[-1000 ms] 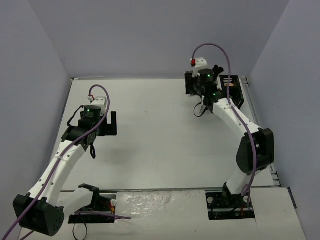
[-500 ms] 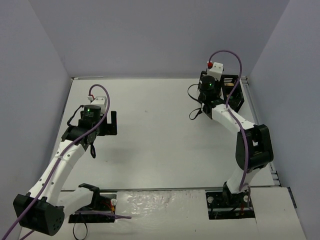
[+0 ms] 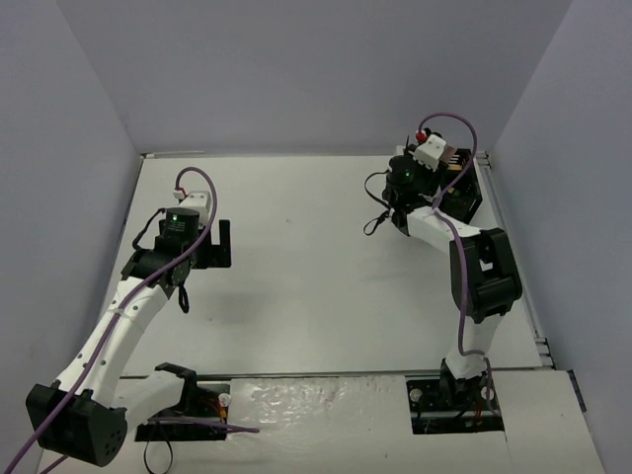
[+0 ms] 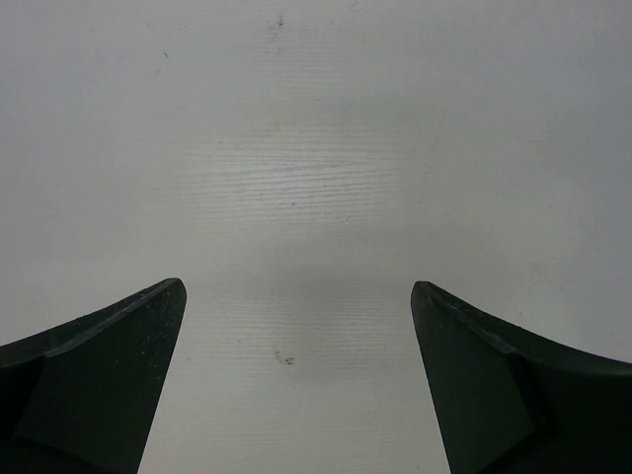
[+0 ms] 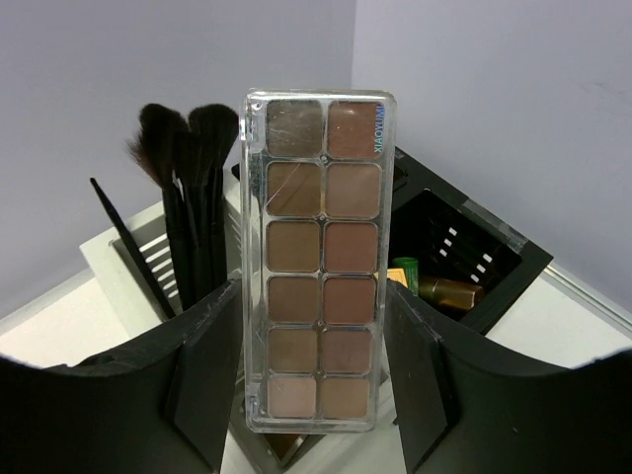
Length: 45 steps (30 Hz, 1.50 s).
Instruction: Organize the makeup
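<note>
My right gripper [image 5: 312, 288] is shut on a clear flat palette [image 5: 321, 262] of brown and pink pans, held upright by its long edges. Behind it, several black brushes [image 5: 188, 197] stand in a white slatted organizer [image 5: 123, 262]. To the right, a black slatted organizer [image 5: 484, 247] holds a gold bottle [image 5: 449, 293] and a green-capped item [image 5: 406, 273]. In the top view the right gripper [image 3: 444, 163] is at the black organizer [image 3: 464, 193] in the far right corner. My left gripper [image 4: 296, 296] is open and empty above bare table, at the left in the top view [image 3: 219, 244].
The right side wall [image 3: 553, 197] and back wall stand close behind the organizers. The white table [image 3: 306, 267] has a raised edge along its right side. Cables loop over both arms.
My right arm has swung right and toward the back corner with the palette, its wrist turning over the black organizer. The left arm has not moved.
</note>
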Available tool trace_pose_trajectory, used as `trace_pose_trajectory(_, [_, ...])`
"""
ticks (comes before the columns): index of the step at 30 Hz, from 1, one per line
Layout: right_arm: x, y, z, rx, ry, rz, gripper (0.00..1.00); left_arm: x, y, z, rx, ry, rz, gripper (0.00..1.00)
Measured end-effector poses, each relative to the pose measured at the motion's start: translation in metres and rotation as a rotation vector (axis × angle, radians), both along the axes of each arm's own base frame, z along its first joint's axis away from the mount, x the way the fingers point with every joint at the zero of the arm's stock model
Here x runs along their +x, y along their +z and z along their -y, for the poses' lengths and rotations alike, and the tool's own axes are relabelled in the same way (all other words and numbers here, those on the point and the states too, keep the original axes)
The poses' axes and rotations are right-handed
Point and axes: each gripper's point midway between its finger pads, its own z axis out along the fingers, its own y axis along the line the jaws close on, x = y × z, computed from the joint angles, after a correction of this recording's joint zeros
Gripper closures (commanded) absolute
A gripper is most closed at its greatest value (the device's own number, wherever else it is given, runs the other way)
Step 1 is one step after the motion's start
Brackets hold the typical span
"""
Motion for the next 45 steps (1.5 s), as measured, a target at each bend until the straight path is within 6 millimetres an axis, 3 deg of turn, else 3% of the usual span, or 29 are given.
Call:
trace_pose_trajectory(6, [0.010,-0.012,0.003,-0.022,-0.053,-0.008,1.00,0.000,0.000,0.000,0.000,0.000,-0.001,0.03])
trace_pose_trajectory(14, [0.019,-0.009,0.002,-0.025,-0.076,0.026,1.00,0.000,0.000,0.001,-0.002,-0.003,-0.002,0.03])
trace_pose_trajectory(23, [0.019,-0.026,-0.003,-0.041,-0.088,-0.004,0.92,0.000,0.000,0.001,-0.002,-0.003,-0.001,0.03])
trace_pose_trajectory(33, [0.015,-0.034,-0.011,-0.052,-0.100,-0.022,0.71,0.000,0.000,0.001,-0.002,-0.003,-0.002,0.03])
trace_pose_trajectory(45, [0.011,-0.036,-0.021,-0.054,-0.098,-0.033,0.37,0.000,0.000,0.001,-0.003,-0.003,-0.002,0.03])
